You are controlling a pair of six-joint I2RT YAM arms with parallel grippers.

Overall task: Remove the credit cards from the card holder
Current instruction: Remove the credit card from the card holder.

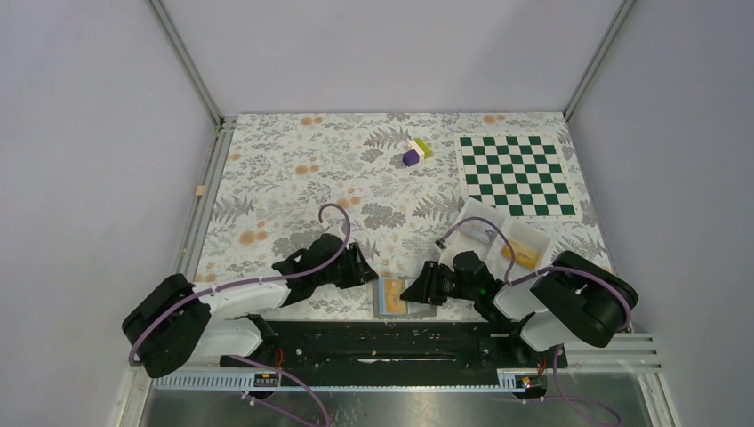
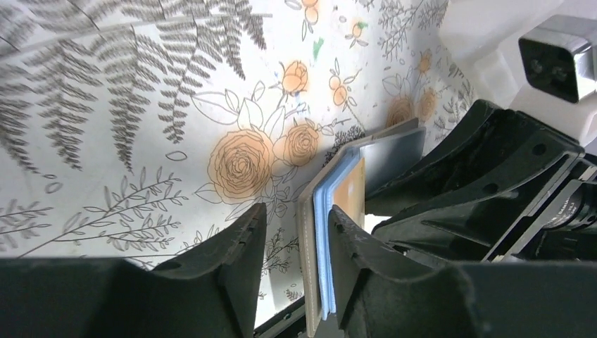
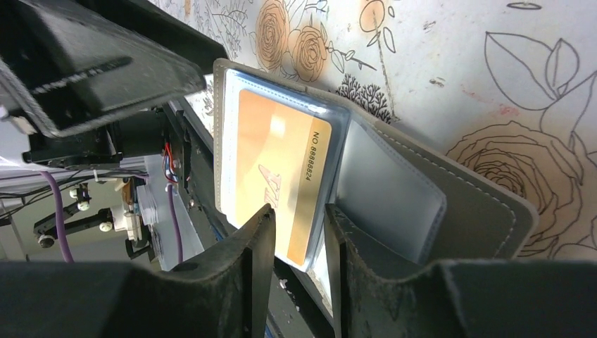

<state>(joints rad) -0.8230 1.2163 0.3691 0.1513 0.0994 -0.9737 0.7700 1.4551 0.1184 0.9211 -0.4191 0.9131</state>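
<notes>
Right wrist view: the right gripper (image 3: 299,211), jaws apart, straddles the orange card's (image 3: 274,155) edge, likely to pull it. The holder (image 3: 486,204) lies open at the table's (image 1: 284,178) near edge. The left gripper (image 2: 297,211), jaws apart, brackets its side, probably for steadying.

Gold credit card (image 3: 271,158) in card holder (image 3: 464,204), printed "NO 8888824" near one edge

One card holder (image 1: 391,298), two orange cards (image 3: 274,176), one checkered mat (image 1: 516,175), one divided tray (image 1: 474,216), one purple cube (image 1: 410,157)

Grey card holder (image 3: 486,201), orange credit card (image 3: 271,176)
</notes>
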